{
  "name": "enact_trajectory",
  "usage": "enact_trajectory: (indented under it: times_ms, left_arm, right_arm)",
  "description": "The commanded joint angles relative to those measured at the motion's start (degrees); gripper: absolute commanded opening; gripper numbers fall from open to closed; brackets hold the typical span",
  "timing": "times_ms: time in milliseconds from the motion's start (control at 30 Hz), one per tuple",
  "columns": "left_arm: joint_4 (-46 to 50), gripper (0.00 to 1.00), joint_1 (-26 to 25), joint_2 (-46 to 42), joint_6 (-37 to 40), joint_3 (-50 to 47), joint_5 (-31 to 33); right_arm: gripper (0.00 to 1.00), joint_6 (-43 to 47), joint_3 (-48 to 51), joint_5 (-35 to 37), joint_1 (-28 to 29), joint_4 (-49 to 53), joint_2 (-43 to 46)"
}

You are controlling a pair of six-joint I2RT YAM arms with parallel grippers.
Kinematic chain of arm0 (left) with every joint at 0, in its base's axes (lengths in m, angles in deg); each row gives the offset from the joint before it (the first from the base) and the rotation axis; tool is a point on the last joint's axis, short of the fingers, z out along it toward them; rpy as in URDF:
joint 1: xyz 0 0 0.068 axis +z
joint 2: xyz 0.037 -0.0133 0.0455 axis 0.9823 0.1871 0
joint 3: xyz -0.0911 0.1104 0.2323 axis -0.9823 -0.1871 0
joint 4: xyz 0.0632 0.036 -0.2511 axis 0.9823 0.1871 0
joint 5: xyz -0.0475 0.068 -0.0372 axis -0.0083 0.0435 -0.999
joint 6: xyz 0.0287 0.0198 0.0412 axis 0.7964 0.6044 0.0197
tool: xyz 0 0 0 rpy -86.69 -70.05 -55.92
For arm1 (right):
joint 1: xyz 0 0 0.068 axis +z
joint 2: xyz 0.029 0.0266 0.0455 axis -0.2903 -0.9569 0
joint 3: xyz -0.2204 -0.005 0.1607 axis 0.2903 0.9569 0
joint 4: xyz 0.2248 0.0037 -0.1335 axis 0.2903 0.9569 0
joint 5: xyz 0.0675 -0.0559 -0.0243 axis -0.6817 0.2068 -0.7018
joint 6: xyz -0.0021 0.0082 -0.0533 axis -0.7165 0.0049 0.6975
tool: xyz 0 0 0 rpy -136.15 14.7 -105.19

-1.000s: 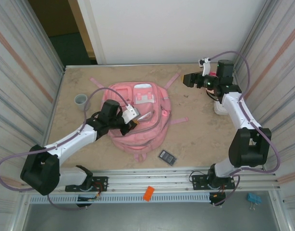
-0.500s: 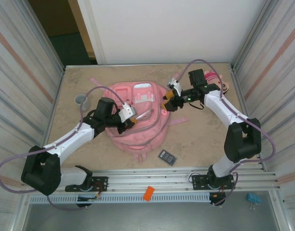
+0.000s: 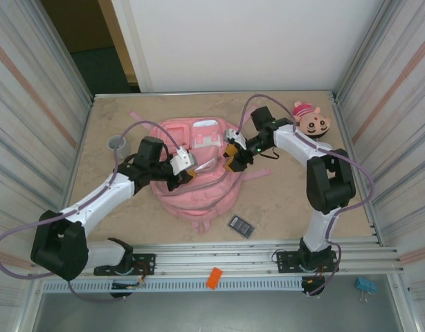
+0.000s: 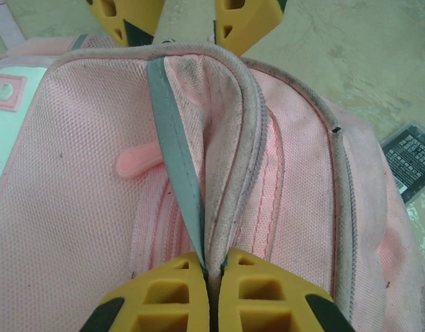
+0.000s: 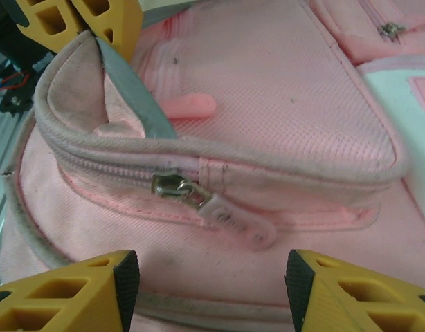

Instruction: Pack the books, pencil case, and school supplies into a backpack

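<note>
- Left gripper (image 4: 212, 294): it is clamping tight on the backpack (image 3: 199, 190). It is pinching the grey trim (image 4: 174, 152) along the edge of a raised fold of pink fabric, with both yellow fingertips pressing together on it.
- Right gripper (image 5: 211, 287): the jaws are standing apart with a clear gap and gripping nothing. The 2 yellow fingertips are sitting on either side of the zip pull (image 5: 234, 223), just short of it, over the pink fabric.
- The 2 grippers are facing each other across the lifted fold, near but apart.
- Left arm: it is reaching diagonally from its base toward the middle of the backpack, with the forearm running low over the table (image 3: 288, 200).
- Right arm: it is rising along the right side, then bending back to the left, which is putting the wrist above the right edge of the backpack.
- Backpack: it is lying flat, left of the table's centre, with the white-trimmed pockets facing up.
- Calculator (image 3: 241, 225): it is lying on the table near the backpack's near-right corner, not touching it.
- Writing: pale print is showing on the calculator in the left wrist view, too small to read. A faint mark on the zip pull is unreadable.
- Doll head (image 3: 311, 121) and cup (image 3: 116, 143): they are sitting at the far right and far left, well apart from the backpack.
</note>
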Motion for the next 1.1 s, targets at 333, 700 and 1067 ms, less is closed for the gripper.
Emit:
enact_trajectory:
  times_ms: [333,700,1067]
  left_arm:
    - [-1.0,0.0,0.3,0.3,1.1,4.5,-2.9]
    - [-1.4,0.0,0.3,1.0,0.8,4.1,-0.3]
    - [-3.8,0.0,0.2,0.5,-1.3,2.8,0.7]
  right_arm:
    - [0.46,2.7,0.8,-2.8,2.1,-0.5,0.9]
    - [0.27,2.4,1.7,-4.0,1.1,2.7,3.1]
    - [0.15,0.6,1.2,-4.4,0.8,3.0,2.8]
